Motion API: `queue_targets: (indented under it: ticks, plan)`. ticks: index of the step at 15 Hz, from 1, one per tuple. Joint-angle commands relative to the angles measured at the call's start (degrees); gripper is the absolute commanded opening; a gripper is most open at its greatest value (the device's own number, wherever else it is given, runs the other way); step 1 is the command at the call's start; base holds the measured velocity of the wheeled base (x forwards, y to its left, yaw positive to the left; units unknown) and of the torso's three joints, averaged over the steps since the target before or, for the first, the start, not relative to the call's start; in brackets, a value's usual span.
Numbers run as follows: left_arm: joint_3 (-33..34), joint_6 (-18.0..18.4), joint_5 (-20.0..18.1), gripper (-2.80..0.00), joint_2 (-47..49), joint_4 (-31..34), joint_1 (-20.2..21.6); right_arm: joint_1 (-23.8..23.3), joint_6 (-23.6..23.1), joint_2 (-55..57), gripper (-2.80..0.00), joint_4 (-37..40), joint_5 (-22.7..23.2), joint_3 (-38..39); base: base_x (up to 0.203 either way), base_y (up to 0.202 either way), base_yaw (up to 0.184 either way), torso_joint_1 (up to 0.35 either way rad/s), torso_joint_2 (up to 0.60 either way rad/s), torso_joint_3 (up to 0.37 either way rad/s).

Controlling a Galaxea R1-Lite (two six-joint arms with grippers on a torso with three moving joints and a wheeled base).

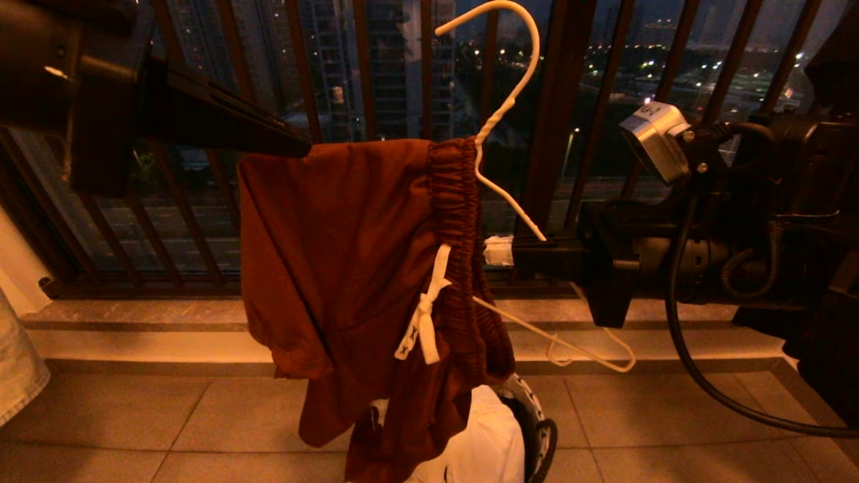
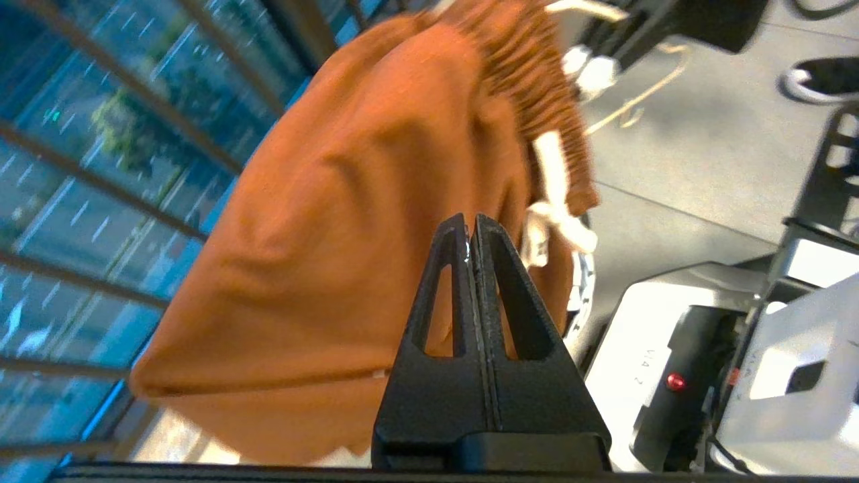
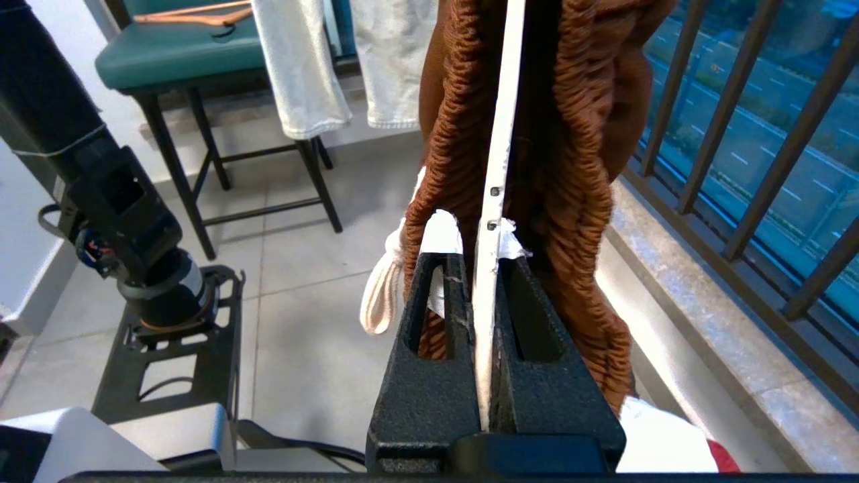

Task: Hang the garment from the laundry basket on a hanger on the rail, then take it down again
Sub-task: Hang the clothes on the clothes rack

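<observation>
The garment [image 1: 342, 255], rust-brown shorts with a white drawstring, hangs threaded on the white wire hanger [image 1: 510, 100] in front of the barred railing. My right gripper [image 1: 500, 251] comes in from the right, shut on the hanger's wire [image 3: 500, 134] just beside the gathered waistband [image 3: 584, 134]. My left gripper [image 1: 302, 146] reaches in from the upper left. Its jaws are shut with nothing between them [image 2: 470, 228], and its tip is at the top edge of the shorts [image 2: 349, 201]. The laundry basket [image 1: 533, 409] stands on the floor below the shorts, partly hidden by them. The rail is out of view.
The dark brown barred railing [image 1: 557, 134] and a stone ledge [image 1: 134, 315] run across behind. Light denim [image 1: 20, 362] hangs at the left edge. A teal-seated stool [image 3: 181, 60] and pale hanging cloths [image 3: 302, 67] stand behind the robot's base [image 2: 671, 349].
</observation>
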Motion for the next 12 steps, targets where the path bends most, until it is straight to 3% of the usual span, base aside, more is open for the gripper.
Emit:
queue_targets:
  ticks: [1,3,4,9,12]
  plan:
    - [0.0,0.4,-0.1,-2.8,0.7,0.2,-0.8,0.0,0.0,0.1,-2.8,-0.2,0.4,0.2,0.0,0.0,0.0,0.0,0.0,0.0]
    - [0.0,1.6,-0.1,-2.8,1.4,-0.1,-0.9,0.0,-0.1,0.0,-2.8,-0.3,1.2,0.4,0.0,0.0,0.0,0.0,0.0,0.0]
    - [0.0,3.2,-0.1,0.0,1.5,-0.2,-0.9,0.1,-0.3,0.0,-2.8,-0.2,1.3,0.4,0.0,0.0,0.0,0.0,0.0,0.0]
    - [-0.1,4.5,-0.3,0.0,1.9,-3.5,-0.7,0.1,-0.6,0.6,-2.8,0.0,2.5,-1.1,0.0,0.0,0.0,0.0,0.0,0.0]
    - [0.0,4.9,-2.7,0.0,2.5,-4.5,-0.6,0.2,-0.9,0.3,-2.8,3.1,2.6,-4.2,0.0,0.0,0.0,0.0,0.0,0.0]
